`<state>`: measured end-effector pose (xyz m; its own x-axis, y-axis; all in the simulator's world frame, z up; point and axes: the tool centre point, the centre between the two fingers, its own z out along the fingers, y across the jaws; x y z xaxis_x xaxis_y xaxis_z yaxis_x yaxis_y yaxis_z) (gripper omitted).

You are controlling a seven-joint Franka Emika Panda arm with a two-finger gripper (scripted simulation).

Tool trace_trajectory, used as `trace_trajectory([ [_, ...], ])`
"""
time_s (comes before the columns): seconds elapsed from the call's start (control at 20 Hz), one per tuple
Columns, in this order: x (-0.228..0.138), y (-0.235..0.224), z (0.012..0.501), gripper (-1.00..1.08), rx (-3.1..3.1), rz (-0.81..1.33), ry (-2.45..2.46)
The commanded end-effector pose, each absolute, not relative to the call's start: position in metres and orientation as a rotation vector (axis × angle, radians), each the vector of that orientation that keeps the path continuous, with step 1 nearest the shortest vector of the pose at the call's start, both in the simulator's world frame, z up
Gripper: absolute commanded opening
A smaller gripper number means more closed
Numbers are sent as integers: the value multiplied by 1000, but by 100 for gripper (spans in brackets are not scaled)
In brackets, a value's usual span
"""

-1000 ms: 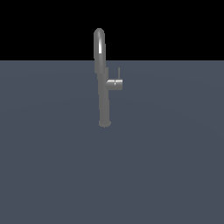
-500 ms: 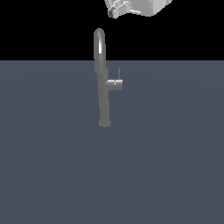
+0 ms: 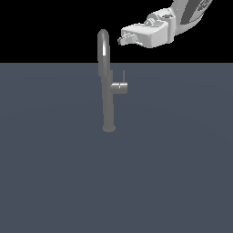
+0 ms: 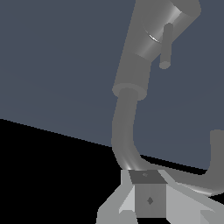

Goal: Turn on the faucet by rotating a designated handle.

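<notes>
Standing upright on the dark grey surface (image 3: 54, 182): the faucet (image 3: 108, 98), its flared base resting toward the middle of the exterior view and its arched spout (image 3: 103, 43) rising into the black background. Jutting from the column toward the exterior view's right: the handle (image 3: 120, 86), with its thin rod lever pointing straight up beside the column.

Hovering high at the exterior view's upper right: the white gripper (image 3: 123, 38), tips pointing toward the exterior view's left, sitting just beside the top of the spout's arch and well above the handle. Not touching the handle; possibly brushing the spout, though hard telling from this angle. Holding nothing. Fingers lying close together in the exterior view, yet with the gap hidden behind the wrist block in the wrist view, so width not really readable.

Showing in the wrist view: the column (image 4: 144, 57) and the lever (image 4: 166, 46), with the spout curving in close to the gripper (image 4: 148, 199).
</notes>
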<state>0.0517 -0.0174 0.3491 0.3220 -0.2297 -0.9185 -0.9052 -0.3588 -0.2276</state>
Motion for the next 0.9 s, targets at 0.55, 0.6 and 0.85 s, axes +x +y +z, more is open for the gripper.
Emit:
trace_trajectory([
  [0.55, 90, -26, 266, -100, -1331, 1216, 1169],
  [0.6, 91, -26, 263, -100, -1311, 1221, 1175],
  [0.85, 94, -25, 250, -100, -1245, 1237, 1192],
])
